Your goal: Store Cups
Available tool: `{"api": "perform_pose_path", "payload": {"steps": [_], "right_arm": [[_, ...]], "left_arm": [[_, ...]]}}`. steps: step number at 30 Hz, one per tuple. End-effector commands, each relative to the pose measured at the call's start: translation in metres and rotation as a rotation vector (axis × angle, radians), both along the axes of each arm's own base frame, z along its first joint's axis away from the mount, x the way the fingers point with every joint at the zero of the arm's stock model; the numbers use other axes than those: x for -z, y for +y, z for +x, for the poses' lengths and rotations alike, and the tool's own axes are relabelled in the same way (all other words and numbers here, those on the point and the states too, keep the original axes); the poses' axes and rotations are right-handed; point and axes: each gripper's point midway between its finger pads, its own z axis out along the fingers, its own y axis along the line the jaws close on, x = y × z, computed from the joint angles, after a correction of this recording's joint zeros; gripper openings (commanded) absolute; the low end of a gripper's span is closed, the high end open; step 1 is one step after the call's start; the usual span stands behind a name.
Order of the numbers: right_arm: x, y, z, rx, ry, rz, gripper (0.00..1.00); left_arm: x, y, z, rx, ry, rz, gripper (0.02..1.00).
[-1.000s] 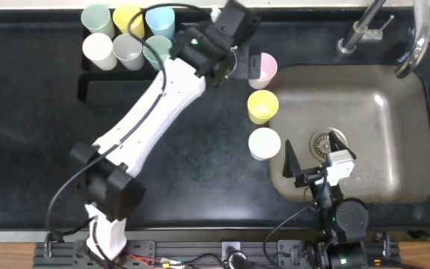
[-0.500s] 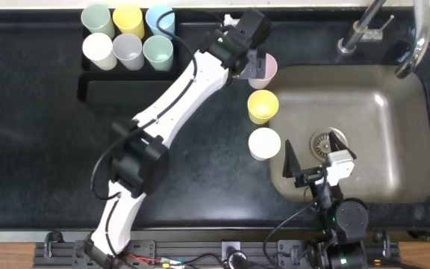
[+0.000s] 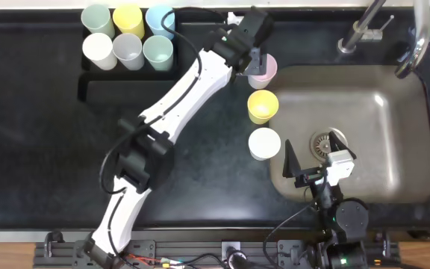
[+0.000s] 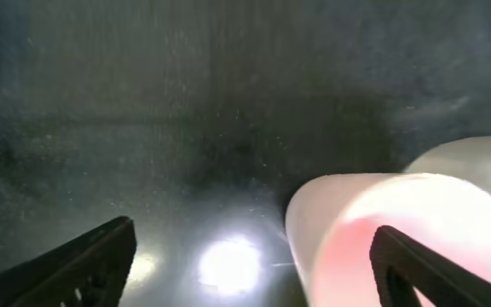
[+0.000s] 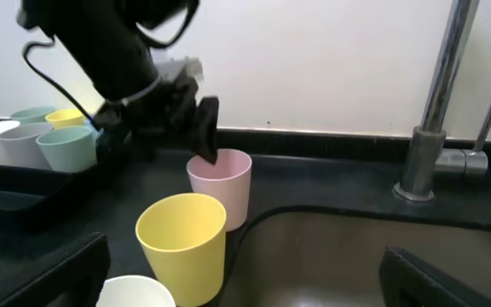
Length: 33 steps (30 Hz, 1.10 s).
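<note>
Left wrist view: my left end effector [image 4: 252, 234] was wide open, holding nothing. The pink cup [image 4: 373, 234] sat with only its near wall between the fingers, crowding one. Risk, as I judged: closing off-centre could tip it towards the nearby sink [image 3: 379, 112].

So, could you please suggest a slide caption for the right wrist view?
Left arm's open end effector at the rim of a pink plastic cup, a yellow plastic cup beside it.

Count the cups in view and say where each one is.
9. Six stand in the black tray: mint, yellow, blue behind; white, grey, green in front. Three line the counter beside the sink: pink cup, yellow cup, white cup. None looks hidden.
</note>
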Motion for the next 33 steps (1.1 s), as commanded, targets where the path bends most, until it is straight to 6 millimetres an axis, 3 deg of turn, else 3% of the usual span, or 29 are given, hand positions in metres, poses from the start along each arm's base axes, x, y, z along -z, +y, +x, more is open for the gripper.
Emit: {"api": "perform_pose_path", "payload": {"steps": [1, 22, 24, 30, 33], "right_arm": [[0.003, 0.001, 0.0, -0.005, 0.0, 0.0, 0.998], [0.003, 0.001, 0.0, -0.005, 0.0, 0.0, 0.996], [0.003, 0.001, 0.0, -0.005, 0.0, 0.0, 0.998], [0.003, 0.001, 0.0, -0.005, 0.0, 0.0, 0.998], [0.003, 0.001, 0.0, -0.005, 0.0, 0.0, 0.998]], "left_arm": [[0.004, -0.006, 0.002, 0.003, -0.006, 0.004, 0.855], [0.002, -0.017, 0.001, 0.03, 0.001, -0.048, 0.15], [0.002, -0.017, 0.001, 0.03, 0.002, -0.049, 0.045], [-0.002, -0.017, 0.001, 0.035, -0.004, -0.049, 0.034], [-0.026, -0.013, -0.003, 0.075, -0.044, -0.021, 0.034]]}}
